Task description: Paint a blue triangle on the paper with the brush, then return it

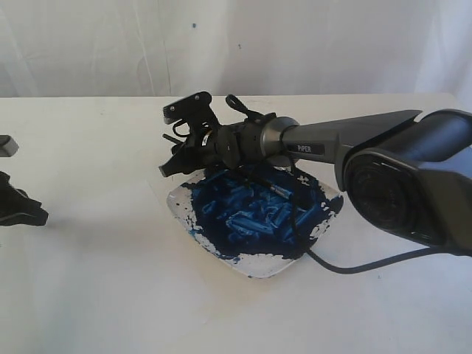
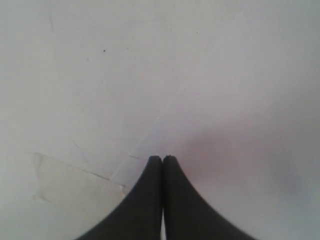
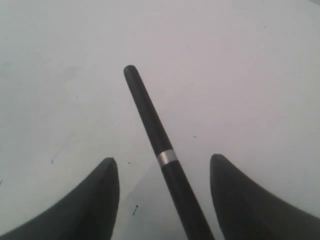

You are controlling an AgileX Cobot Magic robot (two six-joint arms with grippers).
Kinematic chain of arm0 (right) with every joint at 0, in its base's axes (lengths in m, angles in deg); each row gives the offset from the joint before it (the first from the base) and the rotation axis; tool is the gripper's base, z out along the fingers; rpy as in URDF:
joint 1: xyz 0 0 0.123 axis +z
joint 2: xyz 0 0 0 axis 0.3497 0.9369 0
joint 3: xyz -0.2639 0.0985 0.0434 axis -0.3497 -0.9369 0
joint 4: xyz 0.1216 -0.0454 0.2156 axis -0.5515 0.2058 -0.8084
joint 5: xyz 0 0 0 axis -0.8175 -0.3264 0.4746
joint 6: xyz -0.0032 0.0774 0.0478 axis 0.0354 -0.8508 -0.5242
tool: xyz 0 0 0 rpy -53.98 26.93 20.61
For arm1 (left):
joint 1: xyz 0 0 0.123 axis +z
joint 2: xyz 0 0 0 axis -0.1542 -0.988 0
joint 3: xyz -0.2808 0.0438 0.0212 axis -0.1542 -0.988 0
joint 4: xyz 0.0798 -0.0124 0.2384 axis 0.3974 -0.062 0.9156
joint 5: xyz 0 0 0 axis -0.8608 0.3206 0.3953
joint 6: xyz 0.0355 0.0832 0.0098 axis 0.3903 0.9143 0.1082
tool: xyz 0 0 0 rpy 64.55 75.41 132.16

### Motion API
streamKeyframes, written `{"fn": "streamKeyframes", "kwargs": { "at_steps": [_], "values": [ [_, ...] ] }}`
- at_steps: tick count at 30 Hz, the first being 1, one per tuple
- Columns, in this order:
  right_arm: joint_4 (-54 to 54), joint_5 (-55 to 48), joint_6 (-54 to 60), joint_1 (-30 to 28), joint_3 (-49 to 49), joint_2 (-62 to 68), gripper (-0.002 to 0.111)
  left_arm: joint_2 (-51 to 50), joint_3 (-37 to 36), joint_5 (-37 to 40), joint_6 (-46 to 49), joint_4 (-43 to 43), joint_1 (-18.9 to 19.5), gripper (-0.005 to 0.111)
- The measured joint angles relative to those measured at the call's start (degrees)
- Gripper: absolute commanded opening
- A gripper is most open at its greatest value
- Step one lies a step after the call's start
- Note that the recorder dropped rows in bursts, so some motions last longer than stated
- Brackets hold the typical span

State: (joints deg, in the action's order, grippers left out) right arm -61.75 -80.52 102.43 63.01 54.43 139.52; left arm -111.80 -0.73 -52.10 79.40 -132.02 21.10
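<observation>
Right now the right gripper (image 3: 162,158) is hanging open around the brush (image 3: 150,120), its handle running up the middle of the wrist frame, touching neither side; the left gripper (image 2: 162,160) is sitting shut, empty. Closing off-centre would likely be rolling the thin handle aside into the paint dish (image 1: 258,269) at the exterior frame's centre.

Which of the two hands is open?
The right hand is open: its fingers stand apart on either side of the brush, without touching it. The left hand has its fingers pressed together, holding nothing.
</observation>
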Motion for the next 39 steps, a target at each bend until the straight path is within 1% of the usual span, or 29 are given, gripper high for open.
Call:
{"fn": "streamKeyframes", "kwargs": {
  "at_steps": [12, 29, 31, 34, 39],
  "values": [
    [0.0, 0.0, 0.0, 0.0, 0.0, 0.0, 0.051, 0.0, 0.0, 0.6, 0.0, 0.0, 0.0, 0.000],
    [0.0, -0.7, 0.0, -0.2, 0.0, 0.0, 0.051, 0.0, 0.0, 1.2, -1.2, 3.0, 0.0, 0.000],
    [0.0, -1.1, 0.0, -0.5, 0.0, 0.0, 0.049, 0.0, 0.0, 1.3, -1.8, 3.5, 0.0, 0.000],
    [0.0, -1.7, 0.0, -0.9, 0.0, 0.0, 0.041, 0.0, 0.0, 1.7, -2.6, 4.5, 0.0, 0.000],
    [0.0, -1.8, 0.0, -0.9, 0.0, 0.0, 0.041, 0.0, 0.0, 2.2, -3.1, 5.3, 0.0, 0.000]
  ]
}}
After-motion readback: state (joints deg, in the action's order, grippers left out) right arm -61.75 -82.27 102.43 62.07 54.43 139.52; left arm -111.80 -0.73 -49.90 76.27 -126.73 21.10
